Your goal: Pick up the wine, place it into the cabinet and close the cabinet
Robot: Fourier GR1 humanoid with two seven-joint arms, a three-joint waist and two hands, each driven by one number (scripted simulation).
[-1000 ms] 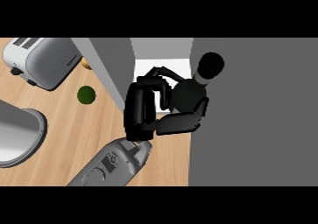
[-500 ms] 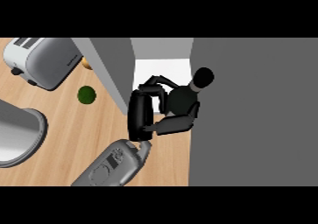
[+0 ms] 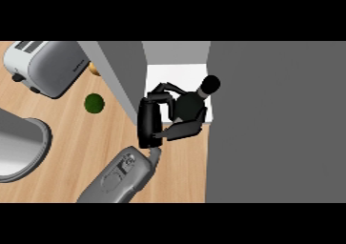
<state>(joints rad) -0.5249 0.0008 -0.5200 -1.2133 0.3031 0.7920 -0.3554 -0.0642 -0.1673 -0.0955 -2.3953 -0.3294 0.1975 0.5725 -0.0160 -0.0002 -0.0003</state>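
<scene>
While a grey forearm (image 3: 119, 177) rises from six o'clock, its black robot hand (image 3: 150, 121) sits near the centre with fingers (image 3: 167, 88) and thumb curled round the wine bottle (image 3: 196, 97). That dark bottle lies tilted, its top toward one o'clock, over the white floor of the cabinet (image 3: 172, 71). At three o'clock a big grey cabinet door (image 3: 281, 124) fills the side. Toward nine o'clock, on the wooden table (image 3: 84, 133), lies a grey curved basin (image 3: 14, 152). A green round fruit (image 3: 94, 103) sits at ten o'clock, and a silver toaster (image 3: 47, 64) stands beyond at eleven.
</scene>
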